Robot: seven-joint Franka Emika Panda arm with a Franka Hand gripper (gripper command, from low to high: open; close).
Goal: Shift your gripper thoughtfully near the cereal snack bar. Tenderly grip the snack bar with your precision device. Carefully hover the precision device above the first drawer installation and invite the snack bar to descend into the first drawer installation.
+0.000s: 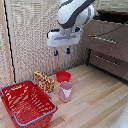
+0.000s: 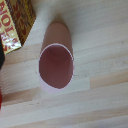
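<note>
- The gripper (image 1: 62, 51) hangs high above the wooden floor, its two dark-blue fingers apart with nothing between them
- The cereal snack bar (image 1: 44, 81) stands on the floor far below, just beside the red basket (image 1: 26, 102) and near the pink cup (image 1: 65, 91)
- From the gripper, the bar lies down and toward the exterior view's left (the wrist view is centred on the cup, with the bar (image 2: 15, 22) only at its edge)
- The bar's long axis looks level, running from back left to front right
- The first drawer installation (image 1: 102, 35) is on the exterior view's right, near the arm
- I judge the next move must go down and sideways, past the cup
</note>
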